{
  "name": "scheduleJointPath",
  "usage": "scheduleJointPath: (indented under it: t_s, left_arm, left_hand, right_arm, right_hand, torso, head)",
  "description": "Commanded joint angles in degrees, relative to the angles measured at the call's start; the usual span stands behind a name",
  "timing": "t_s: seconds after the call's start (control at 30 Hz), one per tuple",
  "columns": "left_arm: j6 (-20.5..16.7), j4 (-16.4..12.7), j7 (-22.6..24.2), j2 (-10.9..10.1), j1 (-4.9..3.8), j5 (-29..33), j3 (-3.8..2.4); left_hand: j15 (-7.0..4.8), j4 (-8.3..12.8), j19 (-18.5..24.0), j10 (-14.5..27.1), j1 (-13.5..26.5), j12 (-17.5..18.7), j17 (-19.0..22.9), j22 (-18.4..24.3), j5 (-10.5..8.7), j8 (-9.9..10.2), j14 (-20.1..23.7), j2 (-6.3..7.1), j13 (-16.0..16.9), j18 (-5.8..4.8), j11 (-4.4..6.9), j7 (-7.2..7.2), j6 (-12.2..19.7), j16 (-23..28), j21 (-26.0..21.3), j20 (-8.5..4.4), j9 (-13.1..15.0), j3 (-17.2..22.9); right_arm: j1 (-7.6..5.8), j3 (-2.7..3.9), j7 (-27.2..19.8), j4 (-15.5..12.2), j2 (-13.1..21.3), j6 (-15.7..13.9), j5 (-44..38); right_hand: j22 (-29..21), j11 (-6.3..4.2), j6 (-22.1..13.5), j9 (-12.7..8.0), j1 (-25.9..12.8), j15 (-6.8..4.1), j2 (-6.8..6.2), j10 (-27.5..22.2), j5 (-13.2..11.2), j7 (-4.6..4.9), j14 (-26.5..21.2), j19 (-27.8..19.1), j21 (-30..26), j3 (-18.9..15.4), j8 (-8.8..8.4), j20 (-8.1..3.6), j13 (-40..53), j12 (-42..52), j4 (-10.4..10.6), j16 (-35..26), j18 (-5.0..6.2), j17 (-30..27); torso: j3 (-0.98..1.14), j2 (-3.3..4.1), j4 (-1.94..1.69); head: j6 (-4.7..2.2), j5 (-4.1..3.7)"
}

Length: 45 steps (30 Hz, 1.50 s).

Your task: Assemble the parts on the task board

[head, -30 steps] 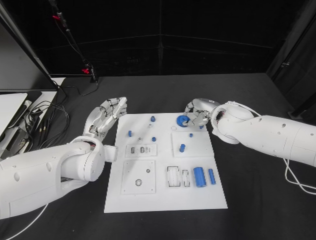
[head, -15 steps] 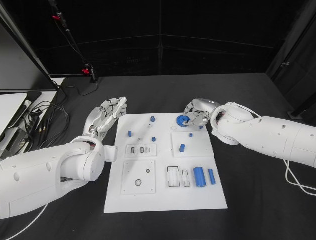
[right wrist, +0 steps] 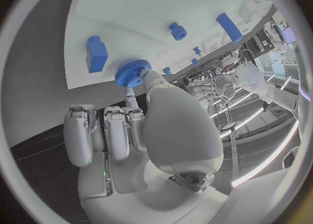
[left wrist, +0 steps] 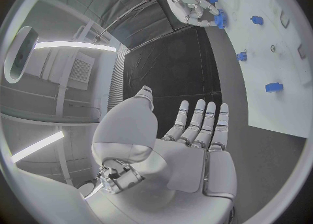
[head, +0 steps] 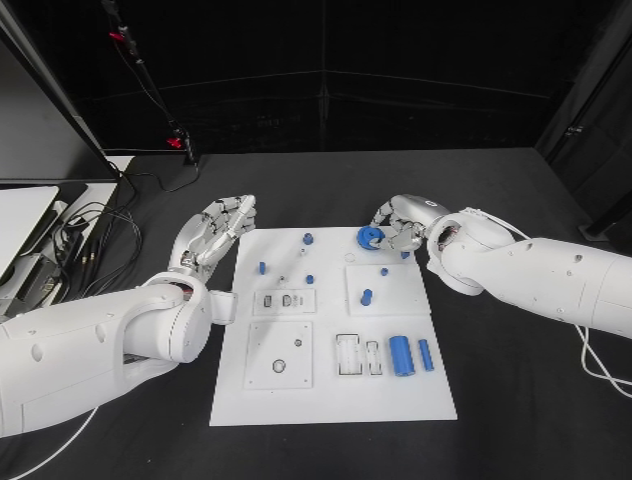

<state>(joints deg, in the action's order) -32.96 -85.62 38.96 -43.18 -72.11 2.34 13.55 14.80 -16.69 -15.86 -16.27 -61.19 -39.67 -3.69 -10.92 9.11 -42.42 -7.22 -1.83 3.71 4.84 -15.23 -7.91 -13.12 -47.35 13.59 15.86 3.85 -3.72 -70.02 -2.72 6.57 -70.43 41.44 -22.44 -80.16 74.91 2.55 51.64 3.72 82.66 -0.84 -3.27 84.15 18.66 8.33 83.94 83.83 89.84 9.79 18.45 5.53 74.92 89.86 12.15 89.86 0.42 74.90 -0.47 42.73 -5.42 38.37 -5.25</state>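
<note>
1. While pinching the blue gear (head: pixel 368 237) at the task board (head: pixel 331 390)'s far edge, the right hand (head: pixel 400 224) keeps its other fingers curled.
2. Left hand (head: pixel 218 224) flat, fingers spread, empty, just beside the board's far left corner.

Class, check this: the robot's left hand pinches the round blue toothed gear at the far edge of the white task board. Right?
Wrong hand. The right hand pinches the round blue toothed gear, as the head view shows; the left hand holds nothing.
</note>
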Motion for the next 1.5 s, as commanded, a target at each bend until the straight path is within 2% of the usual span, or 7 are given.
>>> scheduleJointPath:
  t_s: [0.03,0.13,0.33,0.5,0.7,0.97,1.5]
  left_arm:
    - [0.52,-0.08,13.38,-0.08,-0.10,-0.41,-0.05]
    - [0.51,-0.07,13.35,-0.12,-0.10,-0.41,-0.05]
    - [0.56,0.05,13.27,-0.02,-0.10,-0.40,-0.05]
    - [0.67,0.16,13.22,0.20,-0.10,-0.40,-0.05]
    - [0.68,0.18,13.16,0.23,-0.11,-0.40,-0.05]
    - [0.69,0.18,13.09,0.22,-0.11,-0.40,-0.05]
    - [0.64,0.05,13.09,0.20,-0.13,-0.40,-0.05]
  left_hand:
    - [0.29,-0.04,0.10,-0.54,-0.05,-0.20,-0.03,-0.10,0.28,0.03,0.02,-0.64,0.01,0.45,-0.06,-9.18,-0.24,-0.33,0.34,0.49,-0.06,-0.28]
    - [0.29,-0.04,0.10,-0.54,-0.05,-0.20,-0.03,-0.10,0.28,0.03,0.02,-0.64,0.01,0.45,-0.06,-9.18,-0.24,-0.33,0.34,0.49,-0.06,-0.28]
    - [0.29,-0.04,0.10,-0.54,-0.05,-0.20,-0.03,-0.10,0.28,0.03,0.02,-0.64,0.01,0.45,-0.06,-9.18,-0.24,-0.33,0.34,0.49,-0.06,-0.28]
    - [0.29,-0.04,0.10,-0.54,-0.05,-0.20,-0.03,-0.10,0.28,0.03,0.02,-0.64,0.01,0.45,-0.06,-9.18,-0.24,-0.33,0.34,0.49,-0.06,-0.28]
    - [0.29,-0.05,0.10,-0.56,-0.09,-0.22,-0.03,-0.11,0.33,0.02,0.01,-0.68,0.01,0.45,-0.06,-9.18,-0.25,-0.35,0.37,0.49,-0.06,-0.33]
    - [0.29,-0.05,0.11,-0.58,-0.11,-0.24,-0.03,-0.10,0.36,0.02,0.00,-0.71,0.02,0.45,-0.06,-9.18,-0.26,-0.36,0.37,0.50,-0.06,-0.36]
    - [0.29,-0.05,0.11,-0.58,-0.11,-0.24,-0.03,-0.10,0.36,0.02,0.00,-0.71,0.02,0.45,-0.06,-9.18,-0.26,-0.36,0.37,0.50,-0.06,-0.36]
  right_arm:
    - [-0.14,0.09,-2.72,-1.48,0.74,-5.55,2.32]
    - [-0.51,0.15,-3.04,-3.38,1.65,-6.43,3.21]
    - [-2.17,0.20,-3.51,-6.05,1.67,-6.39,4.18]
    - [-2.70,0.21,-3.26,-7.04,0.05,-4.71,4.40]
    - [-2.86,0.21,-2.98,-7.37,-2.40,-2.75,4.14]
    - [-2.83,0.19,-2.89,-5.37,-6.06,-0.81,2.17]
    - [-1.66,0.16,-1.93,0.32,-11.05,4.35,0.72]
  right_hand:
    - [15.09,0.22,4.04,0.40,0.37,-0.29,0.79,5.85,0.44,-1.94,6.06,6.17,0.16,0.37,-0.29,-0.29,15.08,0.14,-0.02,0.14,-0.42,15.10]
    - [15.09,0.40,4.31,0.37,0.27,-0.17,0.67,5.85,0.50,-1.73,6.06,6.17,0.16,0.37,-0.56,-0.22,15.08,0.14,-0.06,0.14,-0.42,15.10]
    - [15.09,0.48,4.47,0.36,0.25,-0.10,0.50,5.85,0.46,-1.67,6.06,6.17,0.16,0.35,-0.77,-0.16,15.08,0.14,-0.14,0.14,-0.42,15.10]
    - [15.09,0.54,4.49,0.32,0.27,-0.03,0.51,5.85,0.39,-1.61,6.06,6.17,0.16,0.41,-1.02,-0.10,15.08,0.14,-0.19,0.14,-0.42,15.10]
    - [15.09,0.58,4.53,0.29,0.32,0.01,0.56,5.85,0.35,-1.57,6.06,6.17,0.16,0.48,-1.19,-0.06,15.08,0.14,-0.23,0.14,-0.42,15.10]
    - [15.09,0.70,4.83,0.30,0.32,0.10,0.68,5.85,0.27,-1.43,6.06,6.17,0.16,0.59,-1.43,0.02,15.08,0.14,-0.28,0.14,-0.42,15.10]
    - [15.09,0.93,4.75,0.18,0.10,0.30,0.46,5.85,0.09,-1.21,6.06,6.17,0.16,0.60,-2.49,0.23,15.08,0.14,-0.39,0.14,-0.42,15.10]
  torso:
    - [-0.01,-0.06,-0.02]
    - [-0.10,-0.06,-0.05]
    - [-0.11,-0.02,0.06]
    - [-0.05,0.02,-0.12]
    - [-0.01,-0.01,-0.19]
    - [0.00,0.01,-0.13]
    - [-0.02,-0.02,0.01]
  head:
    - [-0.04,0.29]
    - [-0.08,0.57]
    - [-0.10,0.60]
    - [-0.20,0.70]
    - [-0.03,1.60]
    - [0.28,2.83]
    - [0.77,3.29]
